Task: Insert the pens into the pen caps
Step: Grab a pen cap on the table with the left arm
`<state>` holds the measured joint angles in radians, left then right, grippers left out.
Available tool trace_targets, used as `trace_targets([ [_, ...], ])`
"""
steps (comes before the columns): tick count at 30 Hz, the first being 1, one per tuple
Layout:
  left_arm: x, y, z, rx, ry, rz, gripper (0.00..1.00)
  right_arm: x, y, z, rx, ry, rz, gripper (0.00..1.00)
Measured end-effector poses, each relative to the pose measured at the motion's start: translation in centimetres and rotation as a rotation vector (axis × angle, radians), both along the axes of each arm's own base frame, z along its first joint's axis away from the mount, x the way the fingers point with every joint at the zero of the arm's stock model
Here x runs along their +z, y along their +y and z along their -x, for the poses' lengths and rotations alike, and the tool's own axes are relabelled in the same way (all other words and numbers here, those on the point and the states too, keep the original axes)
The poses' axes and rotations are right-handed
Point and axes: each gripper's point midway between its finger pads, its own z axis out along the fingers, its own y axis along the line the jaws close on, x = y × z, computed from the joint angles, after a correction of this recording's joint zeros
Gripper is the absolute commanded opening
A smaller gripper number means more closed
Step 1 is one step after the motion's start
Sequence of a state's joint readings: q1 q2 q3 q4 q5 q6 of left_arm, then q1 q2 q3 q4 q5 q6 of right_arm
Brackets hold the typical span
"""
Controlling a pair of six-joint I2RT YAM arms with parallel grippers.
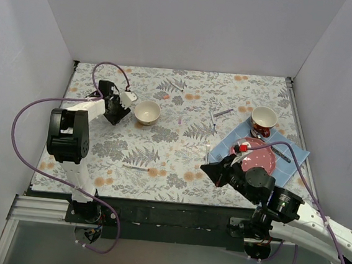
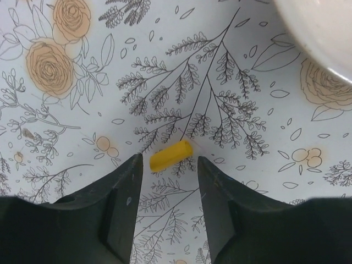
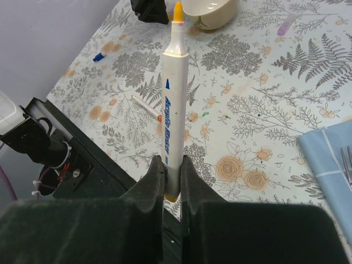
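A small yellow pen cap (image 2: 171, 154) lies on the flowered cloth, just ahead of and between the tips of my left gripper (image 2: 168, 162). That gripper is open, and neither finger touches the cap. In the top view the left gripper (image 1: 117, 111) sits just left of a cream bowl (image 1: 147, 112). My right gripper (image 3: 172, 165) is shut on the lower end of a white pen (image 3: 175, 104), whose bare orange-yellow tip points away from the jaws. It hovers over the near middle of the cloth (image 1: 213, 170). A second pen (image 1: 136, 167) lies flat near the front.
Two more pens (image 1: 223, 113) (image 1: 213, 122) lie mid-cloth. A blue cap (image 3: 99, 56) and a purple cap (image 3: 286, 25) rest on the cloth. At the right, a blue napkin (image 1: 298, 157) carries a red plate (image 1: 262, 158), cutlery and a second bowl (image 1: 264, 118).
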<state>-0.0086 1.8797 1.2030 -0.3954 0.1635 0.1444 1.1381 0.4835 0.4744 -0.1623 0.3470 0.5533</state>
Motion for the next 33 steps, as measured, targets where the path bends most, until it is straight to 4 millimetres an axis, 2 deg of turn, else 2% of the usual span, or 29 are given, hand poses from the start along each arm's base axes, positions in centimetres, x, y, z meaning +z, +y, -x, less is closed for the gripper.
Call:
trace_targets([
  [5, -0.2, 0.7, 1.2, 0.059, 0.044, -0.018, 0.23, 1.8, -0.2, -0.1, -0.008, -0.020, -0.017, 0.01],
  [11, -0.4, 1.1, 3.4, 0.115, 0.096, -0.022, 0.24, 2.3, -0.5, 0.0, -0.008, -0.023, -0.028, 0.01],
  [15, -0.3, 0.8, 4.8, 0.131, 0.132, -0.014, 0.41, 2.4, -0.9, 0.2, -0.009, -0.017, -0.034, 0.01],
  [19, 0.6, 0.3, 5.3, 0.117, 0.138, -0.009, 0.46, 2.4, -1.0, 0.5, -0.007, -0.003, -0.045, 0.01],
  [23, 1.5, 0.1, 4.7, 0.076, 0.128, -0.024, 0.51, 2.4, -0.9, 0.6, 0.000, 0.005, -0.053, 0.01],
  [28, 2.9, -0.1, 2.5, 0.009, 0.084, -0.041, 0.51, 2.3, -0.6, 0.6, 0.003, 0.016, -0.027, 0.01],
  [33, 2.3, -0.4, 0.8, -0.052, 0.089, -0.046, 0.50, 2.8, -0.3, 0.3, 0.003, 0.015, -0.012, 0.01],
])
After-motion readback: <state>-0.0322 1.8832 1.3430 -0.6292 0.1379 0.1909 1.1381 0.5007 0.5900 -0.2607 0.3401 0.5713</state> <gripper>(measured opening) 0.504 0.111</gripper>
